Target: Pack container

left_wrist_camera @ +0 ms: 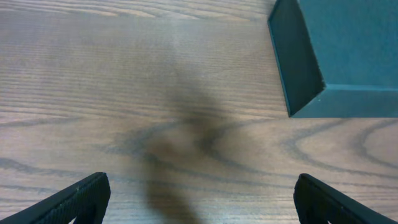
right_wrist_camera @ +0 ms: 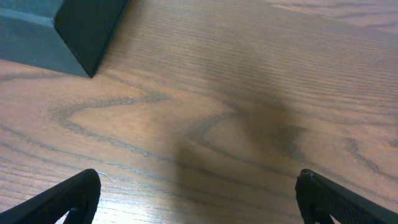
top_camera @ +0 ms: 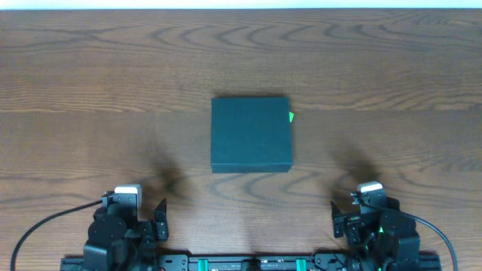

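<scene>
Two claws, both spread wide, neither holding anything

Left claw (left_wrist_camera: 200, 199): its dark fingers (left_wrist_camera: 78, 200) sit at the bottom corners of the left wrist view, with only bare wood between them. Right claw (right_wrist_camera: 198, 198): same state, fingers (right_wrist_camera: 65, 200) far apart, bare wood between them.

Box (top_camera: 250, 134): dark teal, square, matte. It sits flat near the middle of the worktop (top_camera: 90, 83) with its lid down and a plain top face. It is well apart from both claws, which are at the near edge, one on each side.

A small bright green bit (top_camera: 291, 116) shows at the box's right edge, near the far corner; cannot tell what it is.

Left wrist view: one box corner shows at top right, ahead of the claw and not touching it. Right wrist view: another box corner shows at top left, also clear of the fingers.

Soft dark shadows lie on the wood in front of each claw
</scene>
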